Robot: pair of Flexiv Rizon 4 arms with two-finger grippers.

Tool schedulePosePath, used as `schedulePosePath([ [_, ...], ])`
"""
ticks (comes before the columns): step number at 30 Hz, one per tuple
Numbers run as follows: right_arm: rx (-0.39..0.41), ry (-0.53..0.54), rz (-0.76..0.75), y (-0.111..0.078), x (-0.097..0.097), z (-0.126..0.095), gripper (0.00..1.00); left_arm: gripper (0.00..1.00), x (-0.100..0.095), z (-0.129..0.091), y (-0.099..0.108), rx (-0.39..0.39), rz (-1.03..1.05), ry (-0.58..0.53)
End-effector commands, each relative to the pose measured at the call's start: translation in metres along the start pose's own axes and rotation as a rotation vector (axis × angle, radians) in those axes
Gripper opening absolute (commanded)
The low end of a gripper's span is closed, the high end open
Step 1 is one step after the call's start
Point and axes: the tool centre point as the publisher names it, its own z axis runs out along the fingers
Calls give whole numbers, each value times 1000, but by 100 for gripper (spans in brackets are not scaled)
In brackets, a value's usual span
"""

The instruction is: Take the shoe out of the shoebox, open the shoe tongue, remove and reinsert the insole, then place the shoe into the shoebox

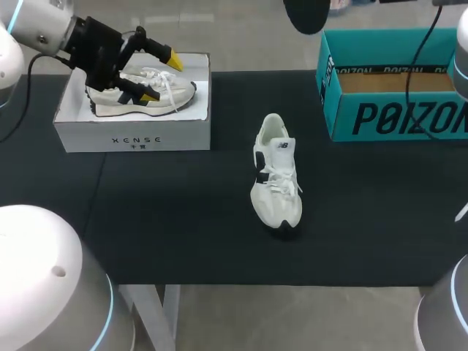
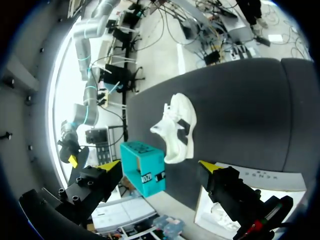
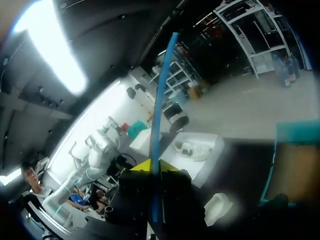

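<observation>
The left gripper [image 1: 161,78] hangs over the white shoebox [image 1: 131,131] at the far left of the black worktop [image 1: 183,219]. Its jaws are spread wide: one yellow tip is above the box's far rim, the other over the side of the boxed shoe [image 1: 179,93], which lies on its side inside. Whether that tip touches it, I can't tell.

A loose shoe [image 1: 276,172] stands on its sole mid-worktop, toe toward the near edge, well apart from both boxes. The teal shoebox [image 1: 395,117] sits open at the far right.

The right gripper [image 3: 152,165] is held high, its jaws drawn together on something thin, with a blue cable [image 3: 162,100] running across in front.
</observation>
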Motion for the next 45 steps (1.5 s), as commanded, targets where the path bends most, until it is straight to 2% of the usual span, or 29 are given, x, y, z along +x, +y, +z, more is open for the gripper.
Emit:
schedulePosePath([
  [1, 1, -2, 1, 1, 0, 1, 0, 100, 0, -1, 1, 2, 1, 4],
  [2, 1, -2, 1, 1, 0, 1, 0, 100, 0, -1, 1, 2, 1, 4],
  [5, 25, -13, -124, 4, -8, 6, 0, 100, 0, -1, 1, 2, 1, 4],
  [10, 99, -60, -285, -10, -16, 22, 0, 100, 0, -1, 1, 2, 1, 4],
  [14, 142, -71, -278, -23, -24, 29, 0, 100, 0, -1, 1, 2, 1, 4],
  [15, 136, -88, -260, -29, -27, 30, 0, 100, 0, -1, 1, 2, 1, 4],
  [30, 136, -88, -260, -29, -27, 30, 0, 100, 0, -1, 1, 2, 1, 4],
  [34, -1, 98, -222, -38, -33, 42, 0, 100, 0, -1, 1, 2, 1, 4],
  [37, -44, 171, -189, -48, -40, 49, 0, 100, 0, -1, 1, 2, 1, 4],
  [41, -32, 154, -208, -58, -46, 55, 0, 100, 0, -1, 1, 2, 1, 4],
  [45, 35, 114, -247, -68, -55, 62, 0, 100, 0, -1, 1, 2, 1, 4],
])
